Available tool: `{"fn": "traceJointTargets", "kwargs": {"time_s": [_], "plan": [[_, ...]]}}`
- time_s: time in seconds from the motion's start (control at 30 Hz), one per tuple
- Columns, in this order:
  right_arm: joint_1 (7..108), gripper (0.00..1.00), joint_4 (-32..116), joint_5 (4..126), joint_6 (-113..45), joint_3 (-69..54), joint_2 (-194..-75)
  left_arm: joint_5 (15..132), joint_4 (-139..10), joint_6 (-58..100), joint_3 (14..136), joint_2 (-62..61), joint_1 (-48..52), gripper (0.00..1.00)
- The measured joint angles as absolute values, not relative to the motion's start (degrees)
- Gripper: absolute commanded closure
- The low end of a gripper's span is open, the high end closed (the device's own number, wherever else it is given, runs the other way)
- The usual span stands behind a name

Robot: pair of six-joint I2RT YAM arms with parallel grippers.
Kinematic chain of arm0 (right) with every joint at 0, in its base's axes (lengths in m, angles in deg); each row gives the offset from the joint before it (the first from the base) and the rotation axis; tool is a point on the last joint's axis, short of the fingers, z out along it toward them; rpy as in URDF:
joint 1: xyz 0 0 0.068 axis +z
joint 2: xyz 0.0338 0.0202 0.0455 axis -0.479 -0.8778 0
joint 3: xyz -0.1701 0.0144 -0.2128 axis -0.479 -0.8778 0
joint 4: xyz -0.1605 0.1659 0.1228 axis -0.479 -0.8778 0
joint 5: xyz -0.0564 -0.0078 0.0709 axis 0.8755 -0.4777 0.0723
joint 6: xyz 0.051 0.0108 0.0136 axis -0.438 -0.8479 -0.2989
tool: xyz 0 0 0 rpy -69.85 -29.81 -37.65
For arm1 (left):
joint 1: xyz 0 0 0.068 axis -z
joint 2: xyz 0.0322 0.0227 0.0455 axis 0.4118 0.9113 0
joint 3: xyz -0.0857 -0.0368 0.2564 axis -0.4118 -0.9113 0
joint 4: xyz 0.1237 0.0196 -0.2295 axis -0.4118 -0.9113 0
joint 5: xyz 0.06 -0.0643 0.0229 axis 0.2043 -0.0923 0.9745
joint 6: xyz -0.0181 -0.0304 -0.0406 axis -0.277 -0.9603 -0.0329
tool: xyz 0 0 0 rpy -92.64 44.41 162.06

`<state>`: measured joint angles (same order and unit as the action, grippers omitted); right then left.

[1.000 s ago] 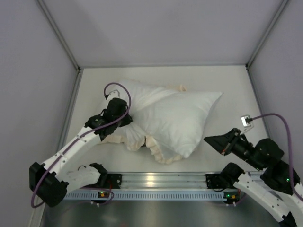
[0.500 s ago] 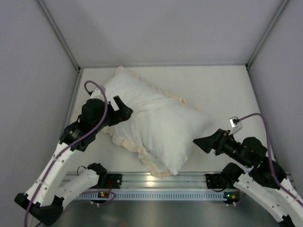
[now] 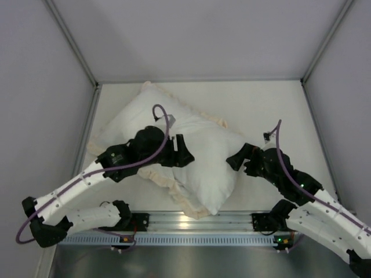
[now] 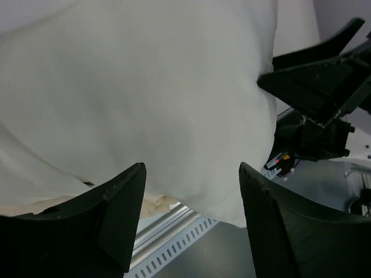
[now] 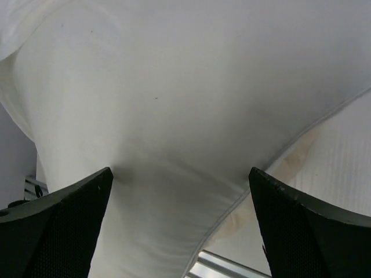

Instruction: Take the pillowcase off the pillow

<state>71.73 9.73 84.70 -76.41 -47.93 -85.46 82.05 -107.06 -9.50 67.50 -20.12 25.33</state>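
Observation:
A plump white pillow lies slantwise across the table, from the far left toward the near middle. The pillowcase shows only as a cream ruffle sticking out from under the pillow's edges; whether the pillow is still inside it I cannot tell. My left gripper hovers open over the pillow's middle, with nothing between its fingers. My right gripper is open at the pillow's right corner, and white fabric bulges between its spread fingers, unclamped. A seam and the cream ruffle show in the right wrist view.
A metal rail runs along the near edge, just below the pillow's tip. Grey walls close in the white table on the left, right and back. The right gripper shows close by in the left wrist view.
Both grippers went from shut to open. The pillow dropped and settled flat. My left arm swung right over the pillow's middle, and my right arm moved left and forward to its corner.

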Motion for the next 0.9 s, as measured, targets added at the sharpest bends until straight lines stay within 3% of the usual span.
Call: {"fn": "traceJointTargets", "kwargs": {"time_s": [0.07, 0.13, 0.17, 0.27, 0.4, 0.53, 0.7, 0.9], "plan": [[71.58, 0.15, 14.43, 81.75, -75.54, -48.98, -90.05, 86.31, -106.99, -10.9, 67.58, -16.07, 32.15, 0.39], [71.67, 0.16, 20.18, 76.94, -74.6, -50.55, -95.41, 89.57, -106.97, -12.26, 67.28, -12.68, 35.78, 0.44], [72.32, 0.17, 23.15, 75.11, -74.23, -51.6, -97.84, 90.93, -106.75, -12.72, 66.75, -11.66, 36.19, 0.52], [78.55, 0.16, 28.81, 73.12, -72.98, -53.81, -102.93, 98.14, -106.91, -14.71, 62.69, -9.34, 36.1, 0.56], [92.21, 0.16, 36.31, 70.98, -71.14, -53.72, -108.61, 106.38, -111.06, -18.9, 58.54, -8.18, 34.97, 0.29], [102.29, 0.15, 41.45, 69.82, -71.23, -54.64, -109.18, 110.03, -115.52, -22.49, 57.16, -18.87, 34.86, 0.1], [107.99, 0.13, 40.0, 71.11, -72.28, -54.77, -95.28, 108.41, -116.17, -21.11, 65.14, -33.73, 34.68, 0.08], [108.34, 0.05, 27.24, 89.4, -71.52, -43.43, -81.49, 103.65, -114.12, -19.34, 68.5, -30.45, 34.64, 0.1]]}}
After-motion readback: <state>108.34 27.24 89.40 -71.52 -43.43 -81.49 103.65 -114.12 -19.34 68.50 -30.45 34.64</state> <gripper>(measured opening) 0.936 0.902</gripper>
